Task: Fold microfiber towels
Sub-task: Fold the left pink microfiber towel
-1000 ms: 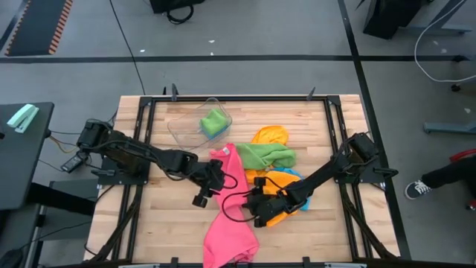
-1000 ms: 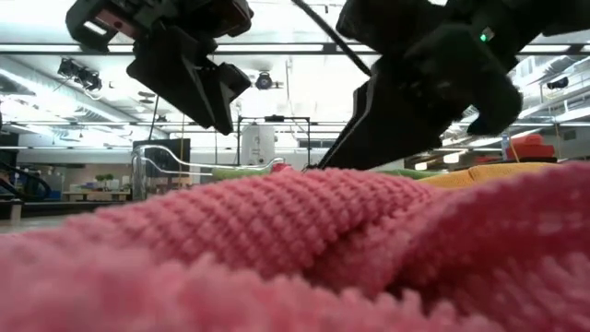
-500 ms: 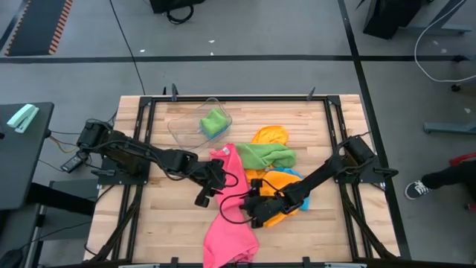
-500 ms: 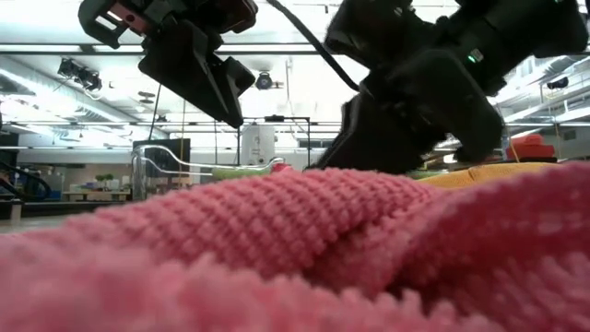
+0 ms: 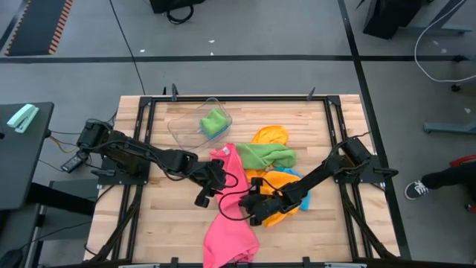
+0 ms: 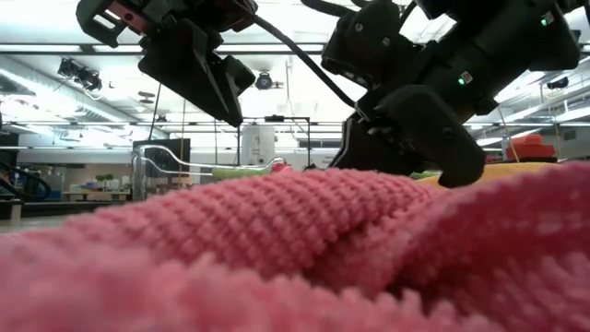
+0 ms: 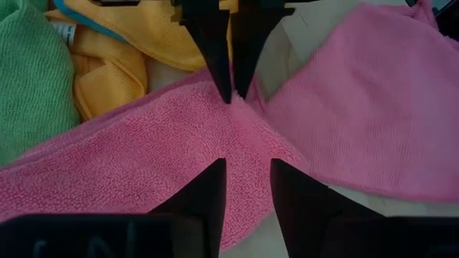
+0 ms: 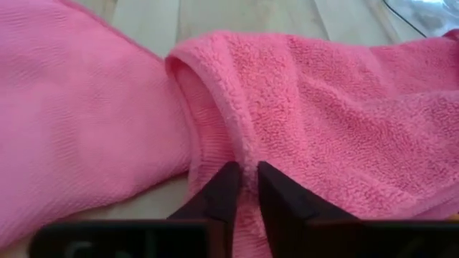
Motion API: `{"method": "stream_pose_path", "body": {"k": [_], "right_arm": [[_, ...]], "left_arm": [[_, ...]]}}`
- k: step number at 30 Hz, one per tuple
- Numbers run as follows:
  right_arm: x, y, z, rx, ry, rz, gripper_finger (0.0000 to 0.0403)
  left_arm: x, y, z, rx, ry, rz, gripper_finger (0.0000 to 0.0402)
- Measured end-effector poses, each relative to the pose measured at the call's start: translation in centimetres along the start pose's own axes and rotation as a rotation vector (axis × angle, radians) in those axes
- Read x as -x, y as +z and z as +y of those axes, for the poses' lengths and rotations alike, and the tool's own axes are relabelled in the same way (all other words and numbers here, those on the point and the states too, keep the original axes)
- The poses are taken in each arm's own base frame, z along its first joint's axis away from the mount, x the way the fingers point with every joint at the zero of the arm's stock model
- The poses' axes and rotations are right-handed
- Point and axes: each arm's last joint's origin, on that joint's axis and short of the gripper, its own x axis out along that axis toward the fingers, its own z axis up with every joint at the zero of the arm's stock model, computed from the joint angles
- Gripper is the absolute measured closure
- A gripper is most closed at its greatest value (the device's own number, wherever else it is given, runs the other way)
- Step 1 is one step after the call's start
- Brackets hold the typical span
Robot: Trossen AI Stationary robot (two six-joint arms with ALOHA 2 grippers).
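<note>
A pink towel [image 5: 230, 223] lies bunched on the table, from the centre to the near edge, narrow at its middle. My right gripper [image 5: 251, 211] is down at that middle, shut on the towel. My left gripper [image 5: 202, 198] hangs open above the towel's left side [image 7: 143, 158], touching nothing. A green towel [image 5: 266, 155], two orange towels [image 5: 269, 135] [image 5: 286, 179] and a blue strip [image 5: 294, 173] lie heaped just to the right. My right gripper pinches a raised fold [image 8: 246, 161] at the pink towel's bunched middle between its two fingers [image 7: 219, 64]. The fingers slant down at it from the table's right side. The rest of the towel lies slack on the table on both sides of the hold.
A clear plastic tub [image 5: 186, 126] with a green cloth [image 5: 214, 121] inside stands at the far left of centre. The black frame rail [image 5: 141, 149] runs along the table's sides. Bare wood shows at the near left [image 5: 163, 223] and near right [image 5: 320, 231].
My right gripper has sunk onto the pink towel and edged toward the table's left, and now has the towel's fold between its fingers. The towel lies as it did.
</note>
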Motion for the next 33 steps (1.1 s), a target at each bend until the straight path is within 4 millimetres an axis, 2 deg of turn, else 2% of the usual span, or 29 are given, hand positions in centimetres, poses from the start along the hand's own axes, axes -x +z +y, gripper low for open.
{"method": "stream_pose_path", "body": {"k": [4, 13, 24, 33], "right_arm": [[-0.2, 0.3, -0.3, -0.037, 0.009, 0.008, 0.0362], [-1.1, 4.1, -2.3, -0.015, 0.032, 0.000, 0.0363], [-2.6, 4.7, -5.4, -0.049, 0.029, 0.001, 0.0363], [-2.8, 4.7, -5.8, -0.056, 0.036, 0.001, 0.0363]], "left_arm": [[0.0, 0.0, 0.0, 0.000, 0.000, -0.001, 0.0284], [0.0, 0.1, 0.0, -0.003, 0.001, -0.013, 0.0291], [0.0, 0.2, -0.4, -0.015, -0.009, -0.013, 0.0292], [0.0, 0.1, -0.4, -0.015, -0.009, -0.009, 0.0294]]}}
